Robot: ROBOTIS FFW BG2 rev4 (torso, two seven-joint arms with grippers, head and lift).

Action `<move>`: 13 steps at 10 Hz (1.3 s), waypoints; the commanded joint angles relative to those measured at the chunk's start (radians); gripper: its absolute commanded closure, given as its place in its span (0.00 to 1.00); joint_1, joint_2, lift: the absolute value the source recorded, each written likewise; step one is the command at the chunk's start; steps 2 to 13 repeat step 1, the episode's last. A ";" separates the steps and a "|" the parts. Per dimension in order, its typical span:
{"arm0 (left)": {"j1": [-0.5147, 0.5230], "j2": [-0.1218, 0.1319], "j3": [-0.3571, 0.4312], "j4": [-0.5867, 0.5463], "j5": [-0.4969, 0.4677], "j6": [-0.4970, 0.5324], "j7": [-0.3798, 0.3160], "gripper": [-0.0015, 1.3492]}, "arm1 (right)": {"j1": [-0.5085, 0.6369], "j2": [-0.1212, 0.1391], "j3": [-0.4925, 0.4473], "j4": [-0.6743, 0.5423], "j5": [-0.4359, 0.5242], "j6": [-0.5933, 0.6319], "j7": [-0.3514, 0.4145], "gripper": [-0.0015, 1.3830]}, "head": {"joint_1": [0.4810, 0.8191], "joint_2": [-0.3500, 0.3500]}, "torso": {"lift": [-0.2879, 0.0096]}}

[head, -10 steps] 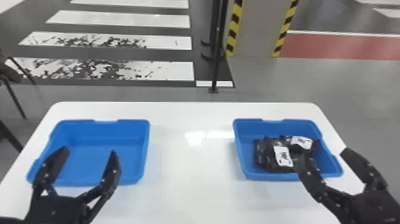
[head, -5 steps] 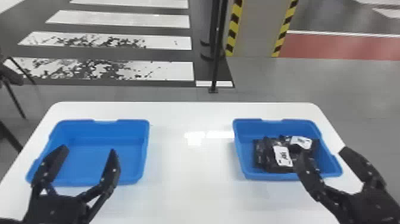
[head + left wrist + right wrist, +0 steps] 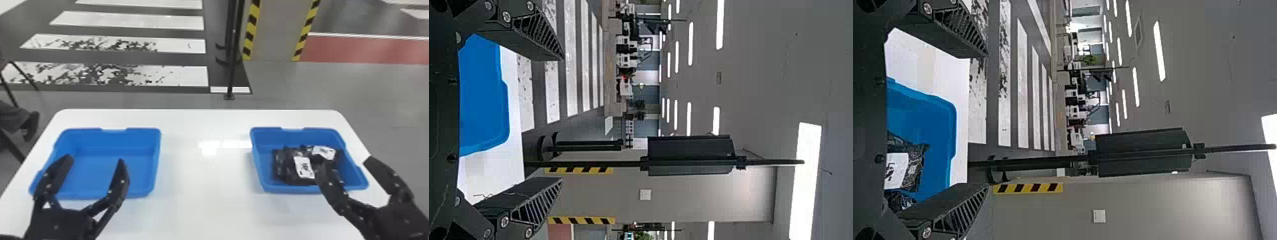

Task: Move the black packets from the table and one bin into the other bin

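At the near side of the table (image 3: 204, 191), here's the left gripper (image 3: 95, 159), fingers spread wide apart, with the left bin (image 3: 143, 138) behind them in the head view and its blue floor showing between. Across on the other side, the right gripper (image 3: 348, 160) has its fingers well apart too, one in front of the black packets (image 3: 289, 174), the other just beyond the right bin's outer edge. And the packets? Bunched together inside the right bin (image 3: 266, 138), white labels facing up! Both blue bins sit on the white tabletop, well apart. Beyond the table, a black pole (image 3: 232, 70) stands near a pillar (image 3: 276, 32) edged in yellow and black, with white stripes (image 3: 137, 22) across the floor to its left.
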 commanded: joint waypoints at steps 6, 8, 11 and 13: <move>0.002 0.000 0.003 0.000 0.001 -0.006 -0.001 0.13 | 0.000 0.000 0.000 0.002 -0.002 0.000 0.000 0.07 | 0.63 0.39 | 0.60; 0.002 0.000 0.003 0.000 0.001 -0.006 -0.001 0.13 | 0.000 0.000 0.000 0.002 -0.002 0.000 0.000 0.07 | 0.63 0.39 | 0.60; 0.002 0.000 0.003 0.000 0.001 -0.006 -0.001 0.13 | 0.000 0.000 0.000 0.002 -0.002 0.000 0.000 0.07 | 0.63 0.39 | 0.60; 0.002 0.000 0.003 0.000 0.001 -0.006 -0.001 0.13 | 0.000 0.000 0.000 0.002 -0.002 0.000 0.000 0.07 | 0.63 0.39 | 0.60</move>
